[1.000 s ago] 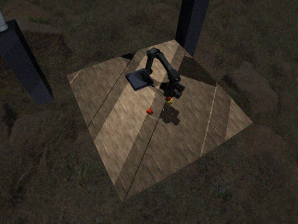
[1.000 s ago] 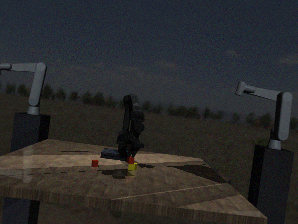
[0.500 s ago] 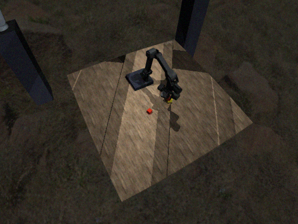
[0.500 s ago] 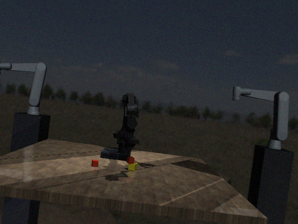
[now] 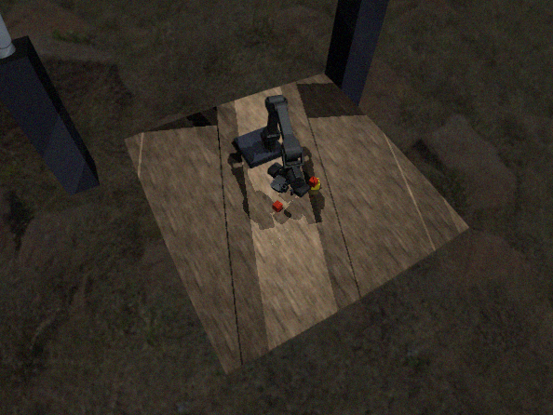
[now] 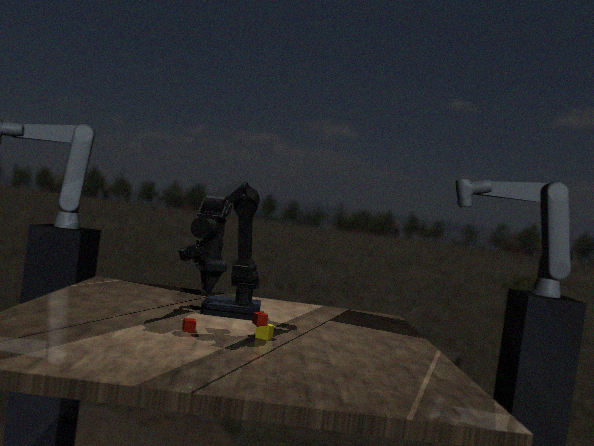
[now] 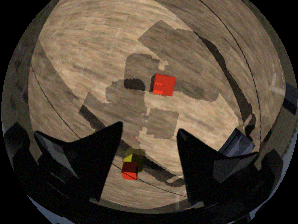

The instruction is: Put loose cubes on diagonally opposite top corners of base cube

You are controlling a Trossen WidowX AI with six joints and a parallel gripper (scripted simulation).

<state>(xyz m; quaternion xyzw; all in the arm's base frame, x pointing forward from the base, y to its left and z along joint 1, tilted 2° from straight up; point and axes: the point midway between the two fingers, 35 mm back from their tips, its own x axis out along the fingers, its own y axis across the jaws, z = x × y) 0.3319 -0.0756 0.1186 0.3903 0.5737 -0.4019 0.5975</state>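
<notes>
The yellow base cube [image 5: 317, 186] [image 6: 263, 333] [image 7: 138, 155] stands on the table. One red cube [image 5: 313, 180] [image 6: 260, 318] [image 7: 130, 170] rests on top of it, offset toward the robot-base side, and looks level. The other red cube [image 5: 277, 206] [image 6: 189, 325] [image 7: 164, 85] lies on the table, apart from the stack. My gripper [image 6: 207, 292] [image 7: 150, 129] is open and empty, pointing down above the table. It is clear of the stack and of the lone red cube. In the top view the arm hides most of the fingers. Exact corner alignment is too small to tell.
My arm's dark base [image 5: 253, 148] [image 6: 230, 308] [image 7: 237, 148] sits behind the cubes on the wooden table [image 5: 289, 288] [image 6: 325, 380]. Two pale arms [image 6: 75, 170] [image 6: 556, 230] stand on dark pillars [image 5: 47, 126] [image 5: 356, 51] beyond the table. Shadows and stripes cross the tabletop.
</notes>
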